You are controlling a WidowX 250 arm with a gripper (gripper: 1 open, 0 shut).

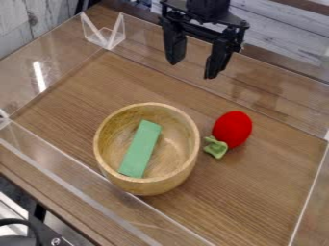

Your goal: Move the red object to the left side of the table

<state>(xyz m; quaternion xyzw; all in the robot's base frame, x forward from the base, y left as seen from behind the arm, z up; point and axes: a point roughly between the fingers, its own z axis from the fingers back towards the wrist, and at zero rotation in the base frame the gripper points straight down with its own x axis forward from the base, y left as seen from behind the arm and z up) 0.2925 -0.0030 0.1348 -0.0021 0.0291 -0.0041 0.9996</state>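
Observation:
The red object point(232, 127) is a small rounded strawberry-like toy with a light green leafy stem at its lower left. It lies on the brown wood-grain table point(115, 82), right of centre, just beside the wooden bowl. My black gripper point(194, 59) hangs above and behind it, pointing down. Its two fingers stand wide apart with nothing between them. The gripper is clear of the toy and not touching it.
A round light wooden bowl point(113, 159) sits in the middle front with a flat green block point(141, 148) lying inside. Low clear acrylic walls point(77, 197) border the table. A clear folded stand point(103, 32) sits at the back left.

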